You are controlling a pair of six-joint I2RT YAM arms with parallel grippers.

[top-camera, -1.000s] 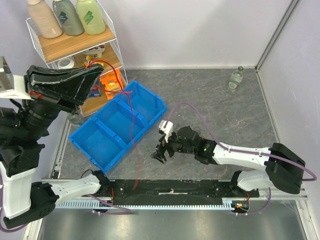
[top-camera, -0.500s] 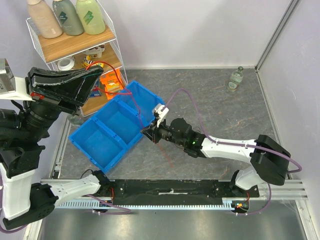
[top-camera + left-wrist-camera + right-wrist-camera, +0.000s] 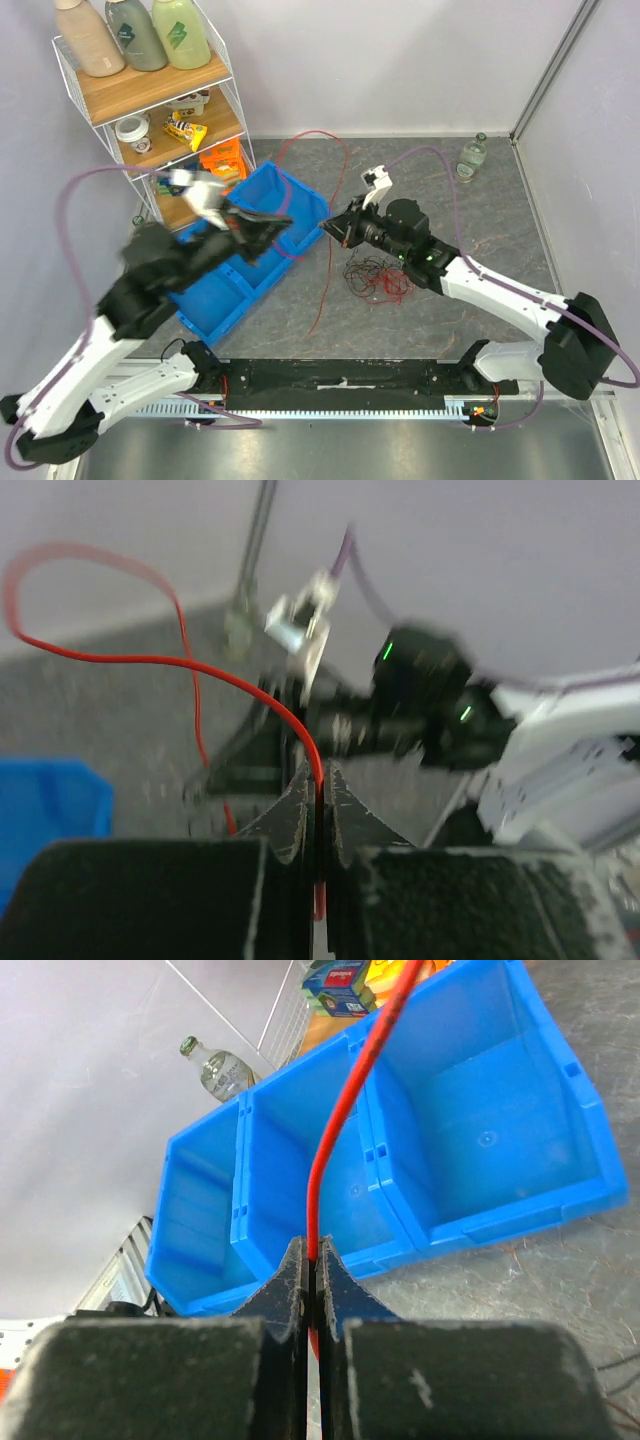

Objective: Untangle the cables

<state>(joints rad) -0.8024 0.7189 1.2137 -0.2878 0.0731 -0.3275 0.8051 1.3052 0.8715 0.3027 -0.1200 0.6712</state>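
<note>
One red cable (image 3: pixel 338 170) arcs from my left gripper (image 3: pixel 282 221) over the back of the table, down through my right gripper (image 3: pixel 330 228), and its tail runs toward the near edge. Both grippers are shut on it. The left wrist view shows the red cable (image 3: pixel 200 665) pinched between the closed left gripper (image 3: pixel 318 780), with the right arm (image 3: pixel 425 695) blurred beyond. In the right wrist view the red cable (image 3: pixel 335 1130) rises from the closed right gripper (image 3: pixel 312 1256). A loopy bunch of red and black cables (image 3: pixel 378 278) lies on the table below the right wrist.
A blue three-compartment bin (image 3: pixel 301 195) sits under the left gripper; in the right wrist view the blue bin (image 3: pixel 470 1130) is just ahead. A wire shelf (image 3: pixel 150 95) with bottles and boxes stands at back left. A clear bottle (image 3: pixel 471 158) stands at back right.
The left arm swung down from high on the left to above the bin, still gripping the red cable. The right gripper shut on the red cable and moved back and up, uncovering the bunch.
</note>
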